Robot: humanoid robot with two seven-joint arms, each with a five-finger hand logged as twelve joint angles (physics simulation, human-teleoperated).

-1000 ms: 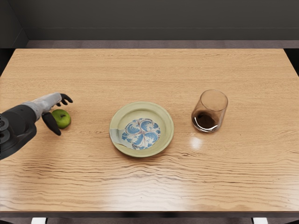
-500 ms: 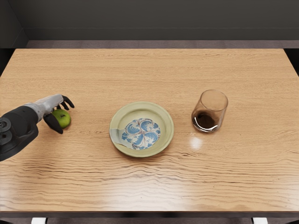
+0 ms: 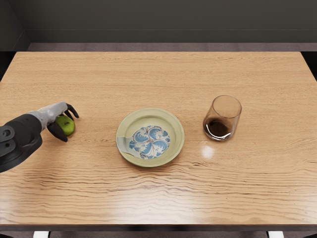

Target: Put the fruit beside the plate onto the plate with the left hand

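The wooden surface (image 3: 158, 79) is big and wide, with lots of bare room at the back and at the front. The green apple (image 3: 68, 127) sits on the surface near the left edge, well apart from the plate (image 3: 174, 130). The left hand (image 3: 54, 117) comes in from the left side and is still open at the apple, with its dark fingers (image 3: 73, 112) reaching past the far side and the thumb at the near side. The wood between the apple and the plate is bare. The plate lies flat in the middle, with a blue flower picture inside. A glass (image 3: 223, 116) with something brown in it stands to the right of the plate, close but not touching.
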